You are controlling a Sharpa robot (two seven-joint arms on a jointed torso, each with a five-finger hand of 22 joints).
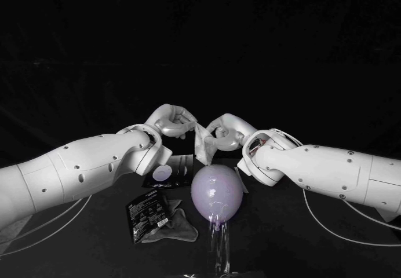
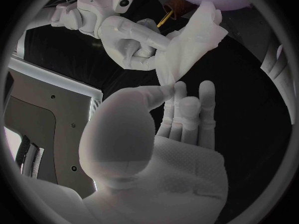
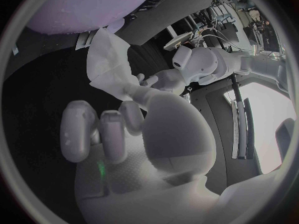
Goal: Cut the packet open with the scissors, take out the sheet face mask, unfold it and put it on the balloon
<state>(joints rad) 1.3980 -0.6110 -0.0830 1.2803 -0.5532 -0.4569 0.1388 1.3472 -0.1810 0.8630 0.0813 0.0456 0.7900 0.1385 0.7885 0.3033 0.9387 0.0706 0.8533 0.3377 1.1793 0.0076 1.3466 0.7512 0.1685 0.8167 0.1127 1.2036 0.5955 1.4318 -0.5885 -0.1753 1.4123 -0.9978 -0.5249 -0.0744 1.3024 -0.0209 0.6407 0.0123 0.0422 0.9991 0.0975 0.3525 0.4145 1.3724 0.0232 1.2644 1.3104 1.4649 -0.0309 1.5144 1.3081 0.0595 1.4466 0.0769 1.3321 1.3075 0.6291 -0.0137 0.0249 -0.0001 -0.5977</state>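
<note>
Both pinch the mask (image 1: 203, 146): left hand (image 1: 171, 123), right hand (image 1: 224, 131), above balloon (image 1: 217, 190). Draw apart slowly, evenly, to avoid tearing.

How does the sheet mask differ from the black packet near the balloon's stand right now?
The sheet mask is pale and limp; the black packet is dark and rectangular. The mask hangs in the air, pinched by the left hand and right hand; the packet lies on the table, untouched. Both are near the balloon.
</note>
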